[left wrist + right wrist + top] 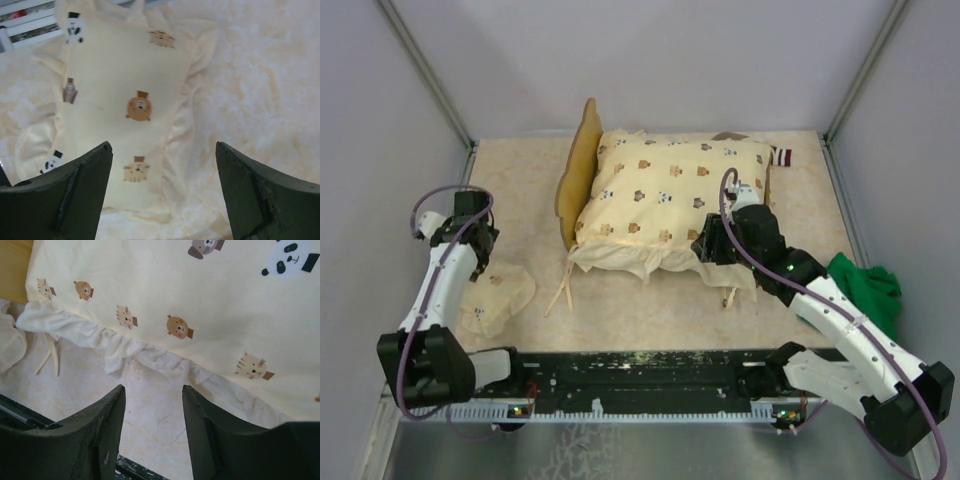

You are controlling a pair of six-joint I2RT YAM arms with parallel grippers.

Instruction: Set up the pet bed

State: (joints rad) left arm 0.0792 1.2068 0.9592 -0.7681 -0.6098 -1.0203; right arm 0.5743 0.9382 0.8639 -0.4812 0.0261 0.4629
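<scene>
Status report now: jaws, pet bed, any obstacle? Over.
Left jaws open above pillow. Right jaws open at near edge of quilt. Pet bed covered by quilt, pillow not yet on it. Green cloth off to right, apart from bed.

Matt cloth quilt (665,205), wooden pet bed (578,175)

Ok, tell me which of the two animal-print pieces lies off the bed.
The small pillow, flat on the table by the left gripper; the big quilt covers the pet bed.
</scene>
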